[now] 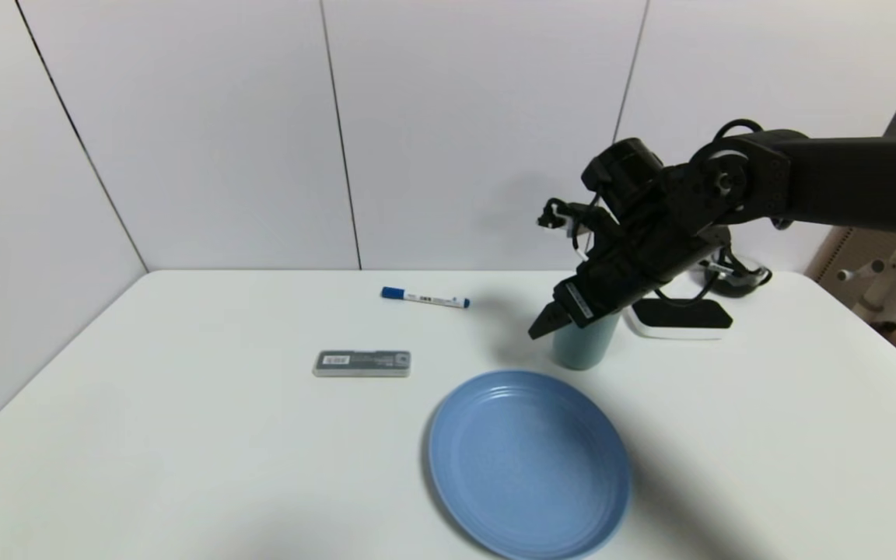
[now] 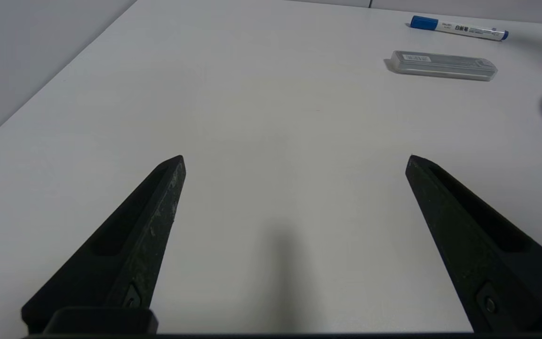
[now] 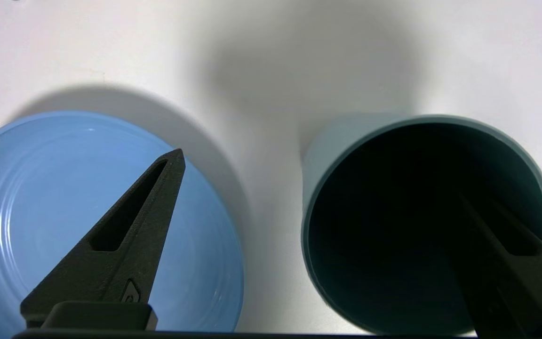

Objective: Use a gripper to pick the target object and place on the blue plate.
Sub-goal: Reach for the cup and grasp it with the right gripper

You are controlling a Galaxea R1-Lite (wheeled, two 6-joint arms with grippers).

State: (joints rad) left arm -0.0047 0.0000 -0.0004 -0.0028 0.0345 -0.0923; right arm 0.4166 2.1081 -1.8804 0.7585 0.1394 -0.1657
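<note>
The right gripper (image 3: 294, 174) is at the cup (image 3: 346, 141), its fingers spread wide and clasping nothing: in the right wrist view one finger reaches over the cup's dark open mouth, while the other hangs over the near edge of the plate (image 1: 530, 467). The cup, pale teal-green, stands upright on the white table (image 1: 222, 451), just beside the plate, on its far side and a little to the right. In the head view the gripper comes in from the right and hides the cup's upper part. The blue plate lies flat with nothing on it. Beyond the plate and to its left lies the grey case (image 1: 362, 364), and farther back the white marker (image 1: 428, 298) with its blue cap pointing left. To the right of the cup, partly behind the gripper, is a white object with a black top (image 1: 683, 313). The left gripper (image 2: 294, 162) is parked over the left part of the table, its fingers wide apart, holding nothing.
</note>
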